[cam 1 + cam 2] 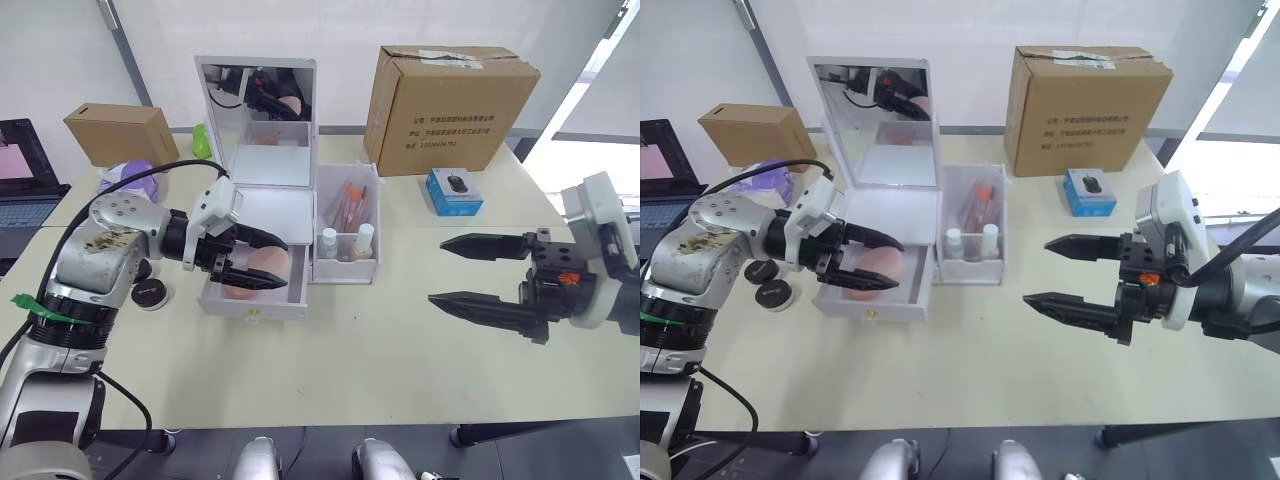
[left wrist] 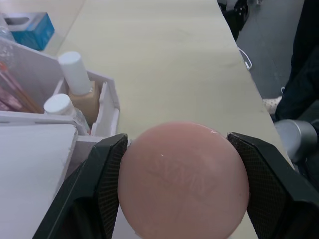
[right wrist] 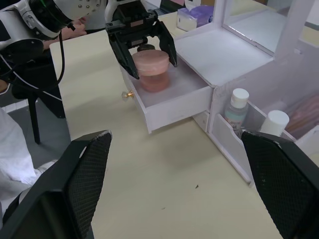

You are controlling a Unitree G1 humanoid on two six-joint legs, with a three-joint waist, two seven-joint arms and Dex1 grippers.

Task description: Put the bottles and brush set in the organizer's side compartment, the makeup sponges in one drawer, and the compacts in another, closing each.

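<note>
The left tool (image 1: pixel 243 262) is clamping a round pink makeup sponge between its two black fingers and holding it over the open drawer (image 1: pixel 255 300) of the white organizer (image 1: pixel 262 203). In the right wrist view a second pink makeup sponge is lying inside that drawer, directly under the held one. The drawer is standing pulled out toward the bench (image 1: pixel 400 340) edge, its small brass knob (image 3: pixel 126 94) facing outward.

The side compartment (image 1: pixel 346 228) is adjoining the organizer on the robot's right. Two white-capped bottles (image 2: pixel 75 82) are standing upright in its front section, and the brush set (image 1: pixel 351 205) is leaning in the section behind them. The mirror lid (image 1: pixel 258 115) is standing upright.

The right tool (image 1: pixel 1072 272) is hovering above the bare bench, well apart from the organizer, with its fingers spread wide and gripping nothing.

Two dark round compacts (image 1: pixel 150 293) are lying on the bench just beside the organizer, on the robot's left.
</note>
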